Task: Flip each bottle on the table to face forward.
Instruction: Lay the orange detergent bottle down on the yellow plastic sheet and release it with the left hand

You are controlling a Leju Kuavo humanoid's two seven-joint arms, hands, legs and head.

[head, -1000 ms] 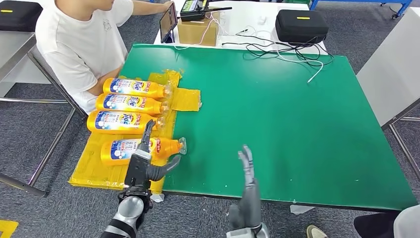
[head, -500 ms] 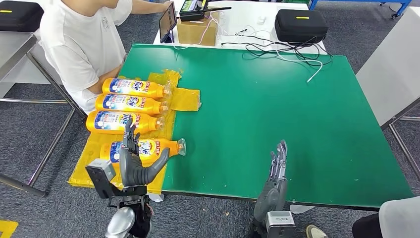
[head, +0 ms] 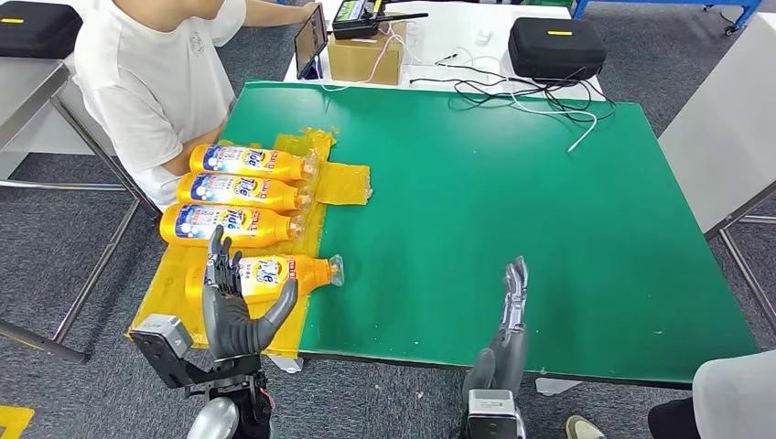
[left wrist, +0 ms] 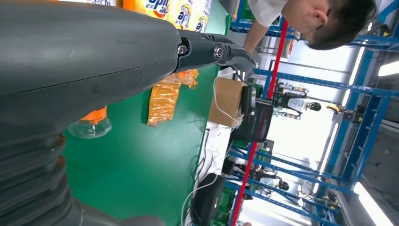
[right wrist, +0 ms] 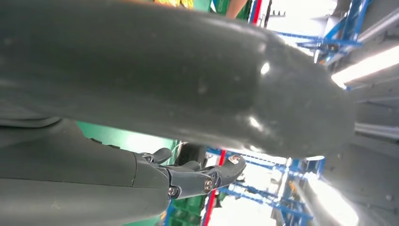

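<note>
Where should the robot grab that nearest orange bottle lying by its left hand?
Probably around the wide labelled body of the nearest bottle, coming down from above with the left hand. It lies on its side on the yellow sheet, neck pointing right; the body is broad, the clear cap end narrow and slippery-looking.

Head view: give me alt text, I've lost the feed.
Four orange plastic detergent bottles lie side by side on yellow sheeting at the green table's left edge. The open left hand hovers before the nearest bottle; the open right hand is raised.
</note>
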